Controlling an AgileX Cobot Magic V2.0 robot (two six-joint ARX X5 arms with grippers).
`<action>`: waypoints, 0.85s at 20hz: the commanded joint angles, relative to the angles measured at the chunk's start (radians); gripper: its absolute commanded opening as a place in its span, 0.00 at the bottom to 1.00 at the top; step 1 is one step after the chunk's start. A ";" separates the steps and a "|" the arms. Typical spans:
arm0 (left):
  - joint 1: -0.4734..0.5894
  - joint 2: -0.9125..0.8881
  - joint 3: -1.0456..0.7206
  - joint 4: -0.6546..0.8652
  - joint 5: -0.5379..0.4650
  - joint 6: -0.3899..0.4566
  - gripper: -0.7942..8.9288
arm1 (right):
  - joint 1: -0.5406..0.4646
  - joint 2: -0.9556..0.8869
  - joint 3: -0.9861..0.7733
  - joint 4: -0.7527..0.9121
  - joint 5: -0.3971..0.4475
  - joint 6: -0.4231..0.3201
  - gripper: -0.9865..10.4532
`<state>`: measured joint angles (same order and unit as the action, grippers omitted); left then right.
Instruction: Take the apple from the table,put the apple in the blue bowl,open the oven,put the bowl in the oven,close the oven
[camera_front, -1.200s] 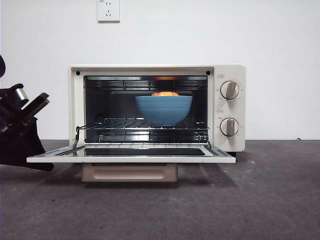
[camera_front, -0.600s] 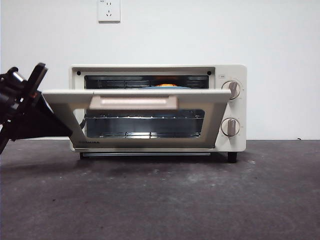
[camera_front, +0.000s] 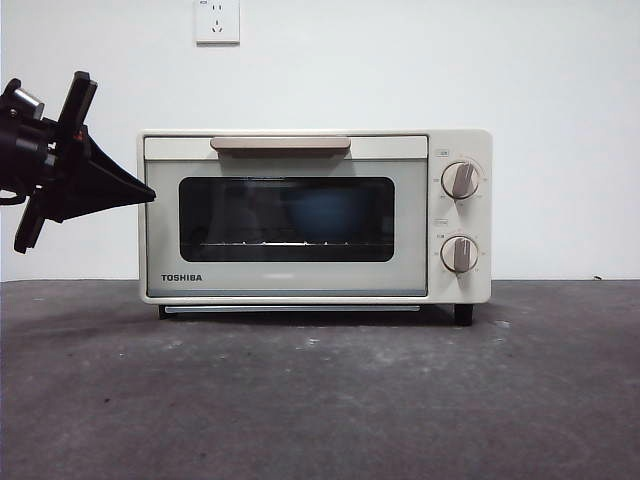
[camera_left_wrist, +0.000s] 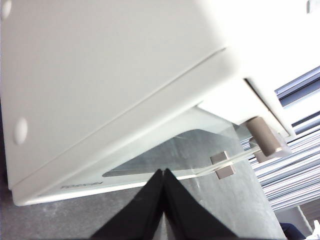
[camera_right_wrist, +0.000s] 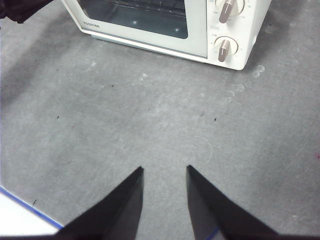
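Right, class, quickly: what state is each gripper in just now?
Left gripper: shut, holding nothing, tips at the oven door's edge.
Right gripper: open, empty, above the table.

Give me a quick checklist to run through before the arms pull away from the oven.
1. Door of the oven fully shut: ok, it stands upright and flush in the front view.
2. Blue bowl inside: ok, dimly visible through the glass, on the rack.
3. Apple in the bowl: cannot tell, the dark window hides it.
4. Left gripper free of the oven: ok, shut on nothing, its tip at the door's left edge; whether it touches, cannot tell.
5. Right gripper out of the way: ok, open over the bare table, well apart from the oven.
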<state>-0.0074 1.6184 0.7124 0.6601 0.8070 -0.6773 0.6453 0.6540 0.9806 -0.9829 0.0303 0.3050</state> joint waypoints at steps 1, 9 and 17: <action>0.002 -0.003 0.013 0.009 0.007 -0.026 0.09 | 0.007 0.002 0.007 0.010 0.005 0.013 0.21; -0.011 -0.159 0.013 -0.184 0.020 0.082 0.09 | 0.007 0.005 0.006 0.068 0.023 -0.008 0.21; -0.074 -0.456 0.013 -0.628 -0.199 0.354 0.09 | 0.007 0.007 -0.051 0.268 -0.018 -0.056 0.21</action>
<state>-0.0753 1.1770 0.7124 0.0566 0.6235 -0.4202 0.6453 0.6540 0.9409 -0.7403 0.0238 0.2687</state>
